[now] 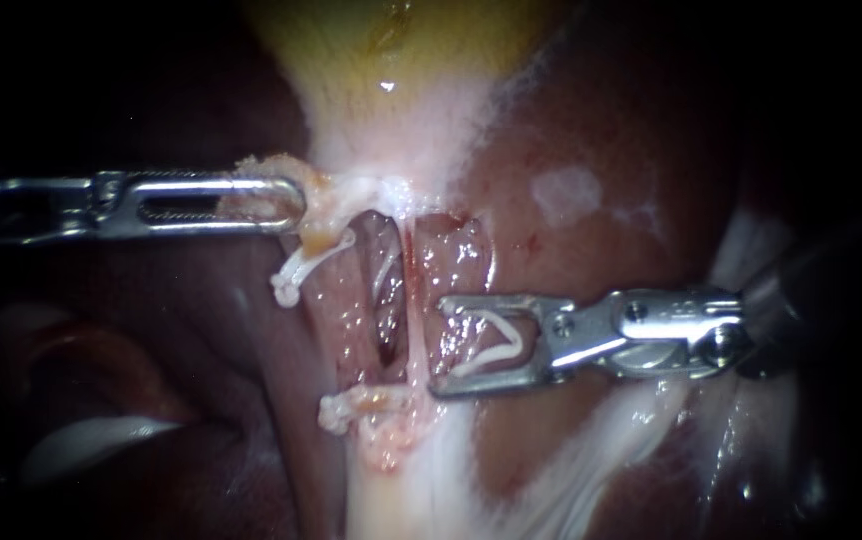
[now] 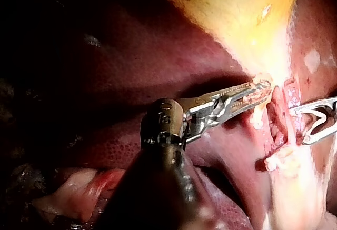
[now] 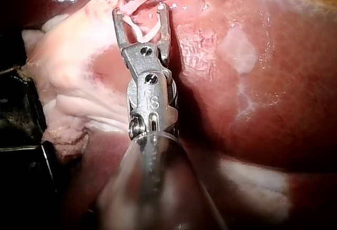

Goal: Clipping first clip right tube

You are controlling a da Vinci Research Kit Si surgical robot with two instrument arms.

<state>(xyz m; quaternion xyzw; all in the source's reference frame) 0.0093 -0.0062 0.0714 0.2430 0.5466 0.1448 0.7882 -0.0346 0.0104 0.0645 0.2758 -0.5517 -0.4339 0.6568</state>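
My right instrument (image 1: 439,345) comes in from the right with its jaws standing wide. A white V-shaped clip (image 1: 499,342) sits between them, touching both. The jaw tips lie just right of the thin pink right tube (image 1: 414,310), which is not between them. In the right wrist view the same jaws (image 3: 139,10) and clip (image 3: 145,30) point at the strand ahead. My left instrument (image 1: 276,205) is shut on pale tissue at the gallbladder neck (image 1: 326,195), left of the tubes. The left wrist view shows its jaws (image 2: 258,92) holding that tissue.
The yellow gallbladder (image 1: 401,40) lies above the tubes, with dark red liver (image 1: 591,130) on the right. A second strand, the left tube (image 1: 379,255), is already clipped and cut. Two white lumps (image 1: 289,280) (image 1: 346,410) sit at the window's left edge.
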